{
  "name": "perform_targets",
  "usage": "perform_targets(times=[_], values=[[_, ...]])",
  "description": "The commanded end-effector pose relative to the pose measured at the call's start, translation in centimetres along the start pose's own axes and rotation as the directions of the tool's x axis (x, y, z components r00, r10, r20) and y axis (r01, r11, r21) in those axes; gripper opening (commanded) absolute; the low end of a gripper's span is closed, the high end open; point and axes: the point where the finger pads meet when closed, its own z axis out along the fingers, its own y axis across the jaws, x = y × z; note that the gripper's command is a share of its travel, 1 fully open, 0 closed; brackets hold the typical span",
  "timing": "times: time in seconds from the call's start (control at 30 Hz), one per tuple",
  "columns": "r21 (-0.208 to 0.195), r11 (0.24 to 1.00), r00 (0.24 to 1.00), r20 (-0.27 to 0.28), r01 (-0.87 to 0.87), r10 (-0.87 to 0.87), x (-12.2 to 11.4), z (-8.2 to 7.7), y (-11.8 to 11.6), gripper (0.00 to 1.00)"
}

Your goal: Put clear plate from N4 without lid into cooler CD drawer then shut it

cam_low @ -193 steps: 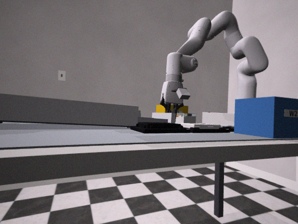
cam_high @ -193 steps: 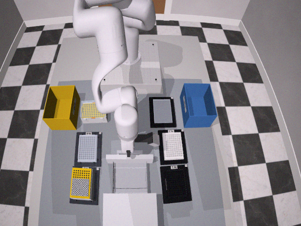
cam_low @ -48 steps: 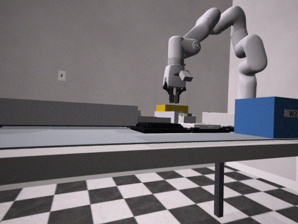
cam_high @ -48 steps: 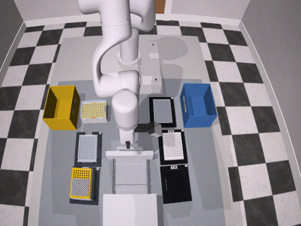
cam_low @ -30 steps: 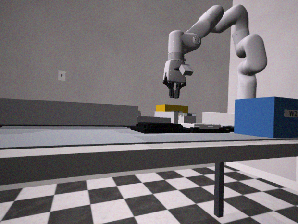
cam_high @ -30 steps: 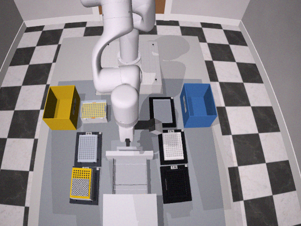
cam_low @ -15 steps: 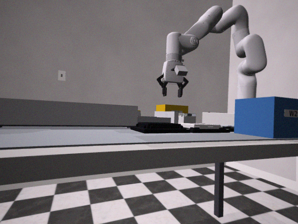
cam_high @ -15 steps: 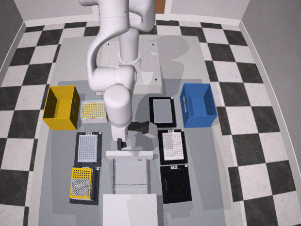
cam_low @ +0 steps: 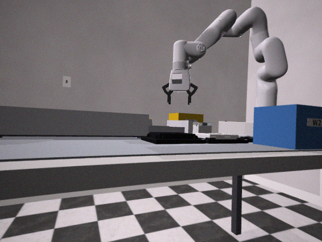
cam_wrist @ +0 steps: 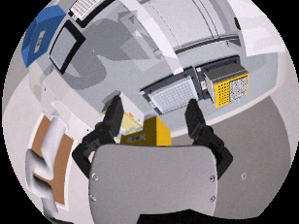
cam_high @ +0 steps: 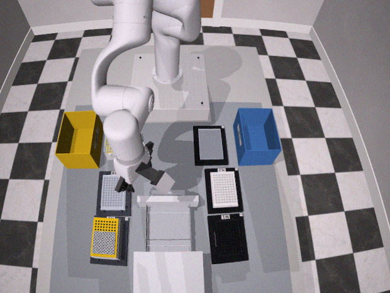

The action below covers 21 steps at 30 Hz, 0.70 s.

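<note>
The clear plate [cam_high: 111, 192] lies flat in a dark nest left of the cooler's drawer; it also shows in the wrist view [cam_wrist: 169, 96]. My gripper [cam_high: 124, 186] [cam_low: 178, 99] is open and empty. It hangs well above the bench, over the plate's near end, with the fingers pointing down [cam_wrist: 154, 107]. The cooler's drawer [cam_high: 168, 225] stands pulled out toward the arm's base, its bar handle [cam_high: 168, 200] at the front. The drawer's floor shows ribs and holds nothing. The cooler's housing [cam_high: 168, 270] is behind the drawer.
A yellow tip box [cam_high: 105, 237] stands beside the clear plate. A white plate [cam_high: 223, 188], a black plate [cam_high: 227, 237] and a nest with a grey inset [cam_high: 210, 144] lie to the right. A yellow bin [cam_high: 80, 138] and a blue bin [cam_high: 256, 135] flank the bench.
</note>
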Motion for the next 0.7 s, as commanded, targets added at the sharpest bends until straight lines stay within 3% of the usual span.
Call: perform_targets(times=[0.0,0.33,0.67], values=[[-0.006,0.984,0.984,0.004,-0.176,0.176,-2.2,-0.2,1.7,1.00],[-0.007,0.903,0.903,0.002,-0.429,0.429,-5.5,-0.3,3.9,1.00],[-0.007,0.713,0.713,0.000,-0.701,0.701,-8.9,-0.4,6.1,1.00]])
